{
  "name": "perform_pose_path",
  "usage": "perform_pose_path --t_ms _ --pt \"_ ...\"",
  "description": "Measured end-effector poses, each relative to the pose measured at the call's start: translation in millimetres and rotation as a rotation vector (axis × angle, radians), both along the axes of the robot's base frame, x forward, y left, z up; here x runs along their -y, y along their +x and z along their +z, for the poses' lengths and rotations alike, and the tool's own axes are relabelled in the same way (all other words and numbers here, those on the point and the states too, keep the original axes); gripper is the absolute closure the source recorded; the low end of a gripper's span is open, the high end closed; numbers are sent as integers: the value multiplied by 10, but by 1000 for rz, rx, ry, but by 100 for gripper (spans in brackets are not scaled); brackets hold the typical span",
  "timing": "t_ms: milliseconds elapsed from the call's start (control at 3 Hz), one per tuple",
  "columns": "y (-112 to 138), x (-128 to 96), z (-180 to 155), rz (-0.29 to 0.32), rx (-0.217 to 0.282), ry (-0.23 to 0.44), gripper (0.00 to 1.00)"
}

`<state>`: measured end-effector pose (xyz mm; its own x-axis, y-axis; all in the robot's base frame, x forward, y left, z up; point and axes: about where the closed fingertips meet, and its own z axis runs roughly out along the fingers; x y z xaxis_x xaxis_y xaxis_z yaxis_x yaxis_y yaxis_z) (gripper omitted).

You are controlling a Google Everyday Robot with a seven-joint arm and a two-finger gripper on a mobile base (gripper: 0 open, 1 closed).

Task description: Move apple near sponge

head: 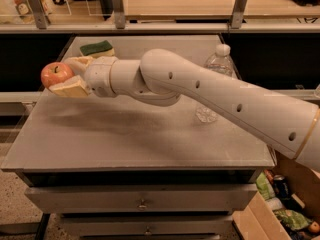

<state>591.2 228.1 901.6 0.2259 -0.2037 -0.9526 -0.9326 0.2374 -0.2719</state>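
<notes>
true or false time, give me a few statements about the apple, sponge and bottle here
1. The gripper is shut on the apple at the table's left side. True.
2. The sponge lies at the table's front edge. False: it lies near the back left.
3. The clear bottle stands upright on the right. True.
4. The apple touches the sponge. False: they are apart.
</notes>
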Motion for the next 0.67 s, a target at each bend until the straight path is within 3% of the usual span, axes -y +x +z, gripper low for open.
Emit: perform_pose_path --t_ms 667 --pt "169 -196 -84 -7 -2 -22 100"
